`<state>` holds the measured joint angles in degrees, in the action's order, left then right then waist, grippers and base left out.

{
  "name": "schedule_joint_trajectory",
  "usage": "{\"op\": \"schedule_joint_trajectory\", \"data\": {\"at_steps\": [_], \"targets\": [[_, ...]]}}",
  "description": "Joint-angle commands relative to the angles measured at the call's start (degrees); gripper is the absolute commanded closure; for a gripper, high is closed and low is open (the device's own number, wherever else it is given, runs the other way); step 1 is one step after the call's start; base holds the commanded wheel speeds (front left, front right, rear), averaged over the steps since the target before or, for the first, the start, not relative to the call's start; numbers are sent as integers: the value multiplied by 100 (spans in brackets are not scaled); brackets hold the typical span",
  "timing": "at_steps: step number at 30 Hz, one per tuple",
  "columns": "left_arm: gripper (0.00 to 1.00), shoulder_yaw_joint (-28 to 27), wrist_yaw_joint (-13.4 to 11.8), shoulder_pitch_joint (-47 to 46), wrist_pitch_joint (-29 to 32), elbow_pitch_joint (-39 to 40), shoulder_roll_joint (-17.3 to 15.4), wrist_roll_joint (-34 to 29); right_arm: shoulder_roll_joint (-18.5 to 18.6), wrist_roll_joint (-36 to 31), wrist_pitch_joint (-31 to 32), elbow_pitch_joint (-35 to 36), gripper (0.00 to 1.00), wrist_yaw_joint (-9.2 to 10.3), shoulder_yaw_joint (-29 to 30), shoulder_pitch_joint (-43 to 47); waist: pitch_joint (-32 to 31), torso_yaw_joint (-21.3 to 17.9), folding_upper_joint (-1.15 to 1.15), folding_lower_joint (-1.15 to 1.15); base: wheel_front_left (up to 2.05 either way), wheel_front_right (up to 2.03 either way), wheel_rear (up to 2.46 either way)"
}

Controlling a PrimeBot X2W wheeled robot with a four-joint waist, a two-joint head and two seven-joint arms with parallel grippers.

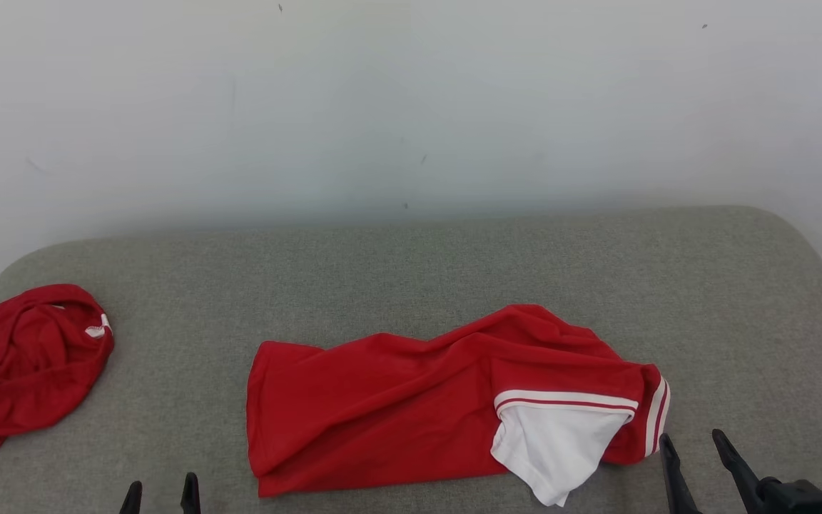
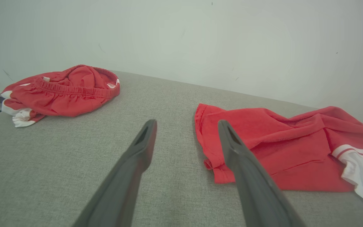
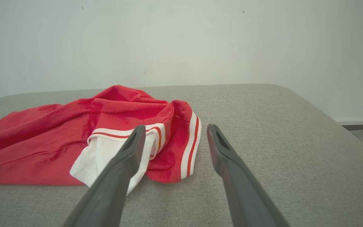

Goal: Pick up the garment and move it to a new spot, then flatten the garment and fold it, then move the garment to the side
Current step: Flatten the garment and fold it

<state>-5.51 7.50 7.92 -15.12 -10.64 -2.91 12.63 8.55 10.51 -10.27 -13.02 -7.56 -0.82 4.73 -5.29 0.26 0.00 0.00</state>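
A red garment with a white sleeve and striped trim lies rumpled on the grey table, centre front. It also shows as the red garment in the left wrist view and the red garment in the right wrist view. My left gripper stands open at the lower left, left of the garment's hem, nothing between its fingers. Just off the striped end at the lower right, my right gripper is open too, with bare fingers.
A second red garment with an elastic waistband lies bunched at the table's far left edge, also seen as the bunched garment. The grey padded table ends at a white wall behind. Its right edge drops off to the floor.
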Motion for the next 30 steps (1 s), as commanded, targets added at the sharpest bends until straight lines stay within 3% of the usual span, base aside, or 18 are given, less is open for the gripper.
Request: {"op": "schedule_joint_trajectory", "data": {"at_steps": [1, 8, 18, 30], "targets": [[0, 9, -9, -66, -4, -15, 0, 12, -8, 33, -8, 15, 0, 15, 2, -17, 6, 5, 0, 0, 0, 0, 0], [0, 302, -8, -169, -4, -342, -76, 109, -119, 91, 144, -43, 0, 15, -83, -51, 61, 49, 0, 0, 0, 0, 0], [0, 1146, -8, -926, -4, -1811, -132, 280, -487, 216, 953, -714, 0, 15, -659, -418, 353, -28, 0, 0, 0, 0, 0], [0, 1318, -7, -1614, -4, -2692, -71, 264, -563, 677, 813, -1725, 0, 15, -1050, -1130, 663, -109, 0, 0, 0, 0, 0]]}}
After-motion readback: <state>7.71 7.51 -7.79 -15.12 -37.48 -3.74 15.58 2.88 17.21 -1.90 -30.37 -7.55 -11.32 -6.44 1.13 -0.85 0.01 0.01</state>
